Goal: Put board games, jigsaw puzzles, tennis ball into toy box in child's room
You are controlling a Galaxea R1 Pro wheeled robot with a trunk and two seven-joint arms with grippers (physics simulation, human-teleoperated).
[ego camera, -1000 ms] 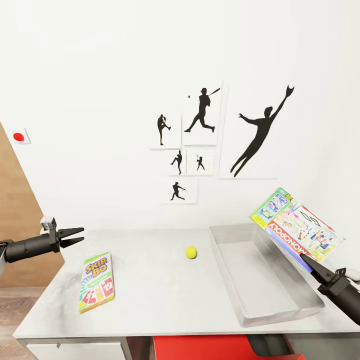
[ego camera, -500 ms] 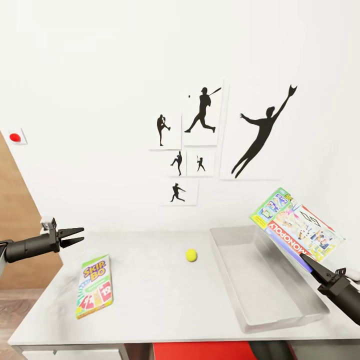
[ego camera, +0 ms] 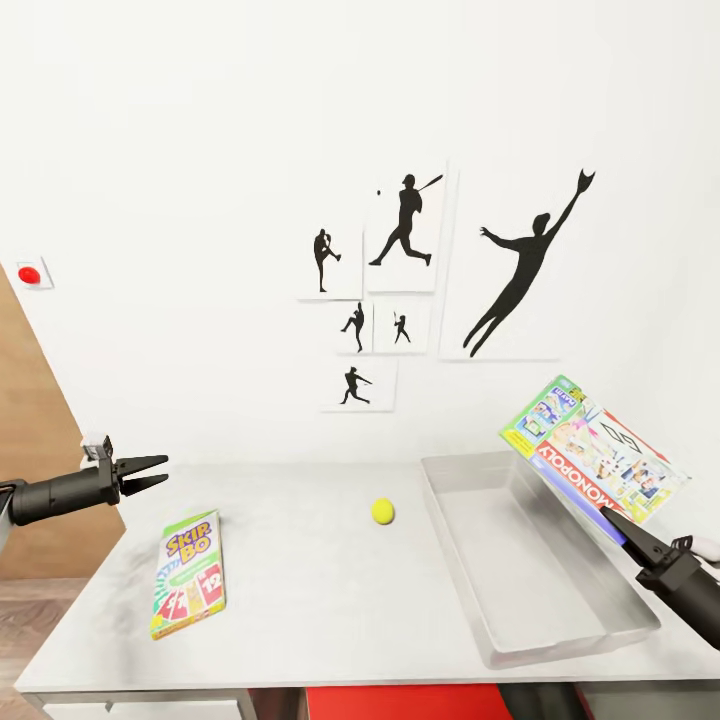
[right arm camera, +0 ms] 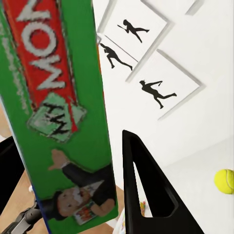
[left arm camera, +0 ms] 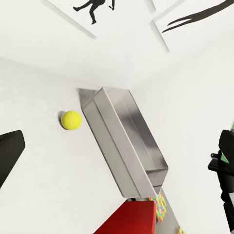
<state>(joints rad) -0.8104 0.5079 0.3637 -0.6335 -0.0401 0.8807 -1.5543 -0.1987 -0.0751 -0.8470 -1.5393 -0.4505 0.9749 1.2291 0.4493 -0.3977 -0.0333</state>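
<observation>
Your right claw [ego camera: 622,528] pinches the tilted Monopoly box [ego camera: 592,447] by its lower edge above the toy box [ego camera: 520,612]; stiff, light card may pivot. Left claw [ego camera: 152,472] gapes empty.

Toy box [ego camera: 470,545] far right wall hidden behind the Monopoly box [ego camera: 590,450], right hand [ego camera: 615,523] arm cut by frame edge, Skip-Bo box [ego camera: 190,572] small print unreadable
</observation>
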